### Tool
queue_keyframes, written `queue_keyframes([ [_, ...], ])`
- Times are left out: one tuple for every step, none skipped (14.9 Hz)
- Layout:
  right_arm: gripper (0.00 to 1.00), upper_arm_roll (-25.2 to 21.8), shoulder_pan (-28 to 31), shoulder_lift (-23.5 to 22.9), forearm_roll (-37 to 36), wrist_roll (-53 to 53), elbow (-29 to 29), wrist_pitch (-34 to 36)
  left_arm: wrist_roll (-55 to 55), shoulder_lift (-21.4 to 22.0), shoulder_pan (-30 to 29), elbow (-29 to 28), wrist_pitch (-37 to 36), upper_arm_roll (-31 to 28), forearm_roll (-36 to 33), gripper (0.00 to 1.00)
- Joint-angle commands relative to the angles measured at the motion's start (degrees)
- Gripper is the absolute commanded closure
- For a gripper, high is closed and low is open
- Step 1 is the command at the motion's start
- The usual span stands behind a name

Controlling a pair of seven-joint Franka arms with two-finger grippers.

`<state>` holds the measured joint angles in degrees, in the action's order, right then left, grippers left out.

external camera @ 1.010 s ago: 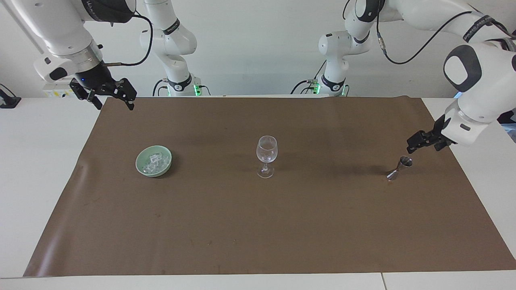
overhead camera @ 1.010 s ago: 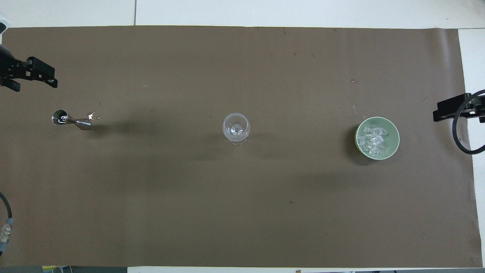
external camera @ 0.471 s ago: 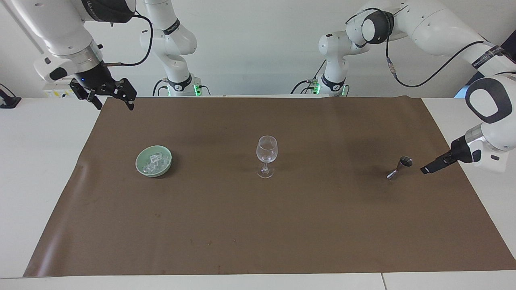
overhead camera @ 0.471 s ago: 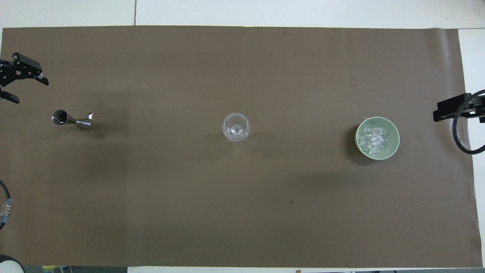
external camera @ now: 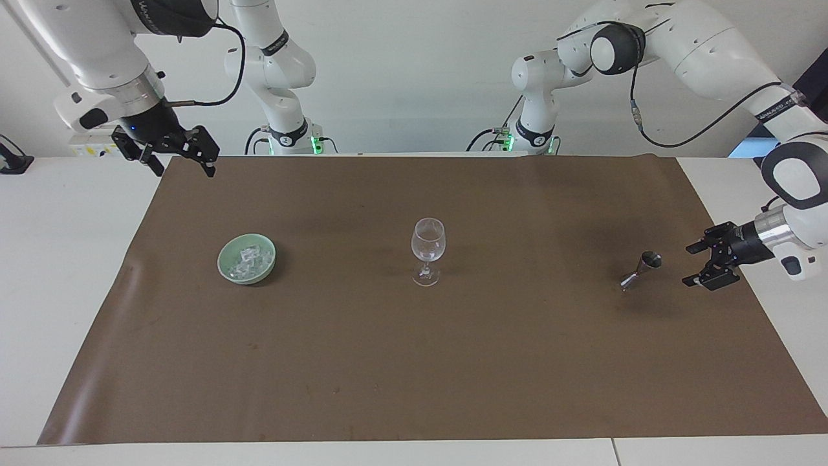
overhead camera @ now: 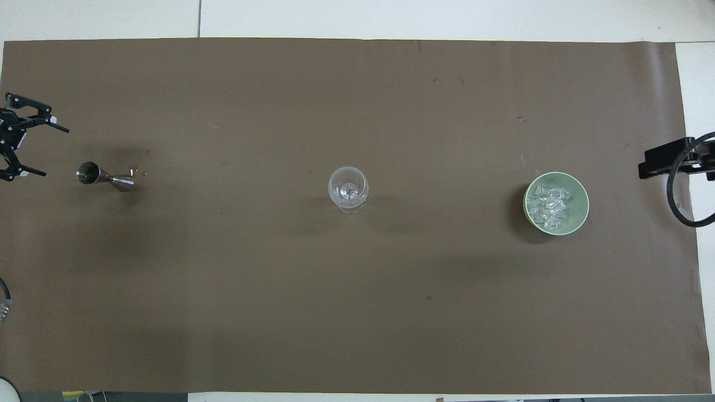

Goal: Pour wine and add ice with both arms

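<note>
1 wine glass (external camera: 427, 250), 1 green bowl (external camera: 228, 270) w/ several ice cubes (external camera: 248, 257), 1 metal jigger (external camera: 640, 268), 2 arms.

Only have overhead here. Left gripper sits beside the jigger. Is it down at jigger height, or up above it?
Observer: Up above it. In the facing view the left gripper is higher than the jigger, well above the mat. Its fingers are open and point mostly down beside the jigger, with a gap between them and it.
Operator: Right gripper? I only get a black block at the mat's edge.
Observer: The right gripper hangs high over the mat's edge at the right arm's end. It is open and empty, fingers pointing down, well above the bowl of ice.
Operator: Anything in the glass?
Observer: Seen from the side, the wine glass looks clear, with no wine or ice visible.
</note>
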<state>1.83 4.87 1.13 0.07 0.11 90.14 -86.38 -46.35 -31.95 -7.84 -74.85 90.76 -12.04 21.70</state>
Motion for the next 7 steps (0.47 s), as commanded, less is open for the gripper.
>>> queue_keyframes([
  [0.0,0.28,0.58,0.98,0.89,-1.08,1.26,-0.45,-21.95,3.12,1.51,-5.92,6.52,-0.35,0.63,0.0],
  [0.0,0.28,0.58,0.98,0.81,-1.08,1.26,-0.45,-22.64,3.29,1.26,-6.27,6.8,-0.26,0.88,0.0],
  [0.0,0.28,0.58,0.98,0.89,-1.08,1.26,-0.45,-22.73,3.47,1.17,-6.54,6.89,-0.26,1.41,0.0],
  [0.0,0.28,0.58,0.98,0.89,-1.08,1.26,-0.54,-22.74,3.65,0.64,-7.15,7.24,-0.26,1.76,0.0],
  [0.0,0.28,0.67,0.98,0.89,-1.08,1.26,-0.45,-22.82,3.82,-0.15,-7.24,7.59,-0.26,3.33,0.0],
  [0.0,0.28,0.67,0.98,0.89,-1.08,1.26,-0.45,-23.0,3.82,-0.59,-7.16,7.68,-0.35,4.39,0.0],
  [0.0,0.28,0.58,0.98,0.81,-1.08,1.26,-0.45,-23.26,3.91,-0.59,-7.07,7.77,-0.35,4.32,0.0],
])
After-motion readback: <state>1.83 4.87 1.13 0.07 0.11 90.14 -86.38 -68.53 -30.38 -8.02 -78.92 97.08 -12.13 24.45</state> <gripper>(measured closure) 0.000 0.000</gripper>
